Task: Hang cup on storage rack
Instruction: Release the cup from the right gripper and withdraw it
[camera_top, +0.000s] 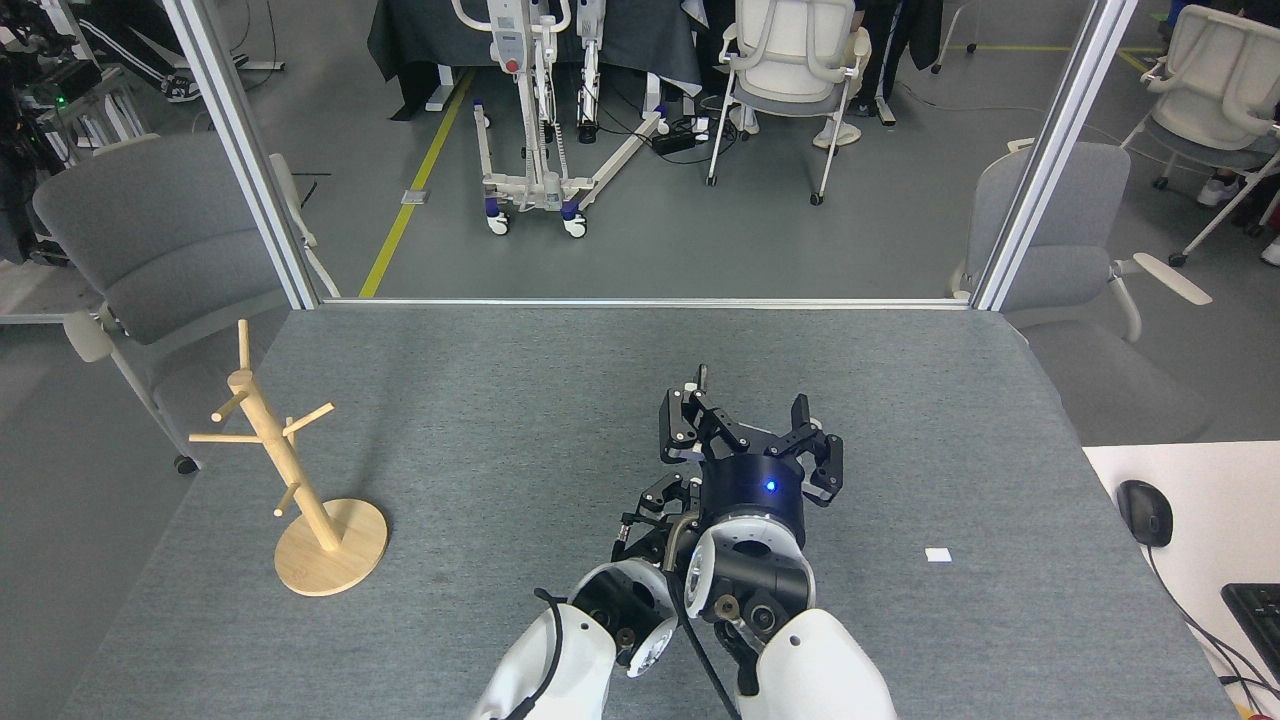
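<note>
Head view shows the right gripper (745, 420) spread wide, holding nothing. Left gripper (650, 515): cannot tell. Storage rack (290, 470) stands well left.

- Both arms come in from the 6 o'clock edge and lie close together, forearms white, wrists black.
- The right gripper (745, 420) is the farther one, near picture centre, pointing toward 12 o'clock with its black fingers (683, 420) spread wide apart; a blue light glows on its wrist.
- The left gripper (652, 505) sits lower, just toward 8 o'clock of the right wrist and partly hidden behind it; whether its jaws are apart or together cannot be made out.
</note>
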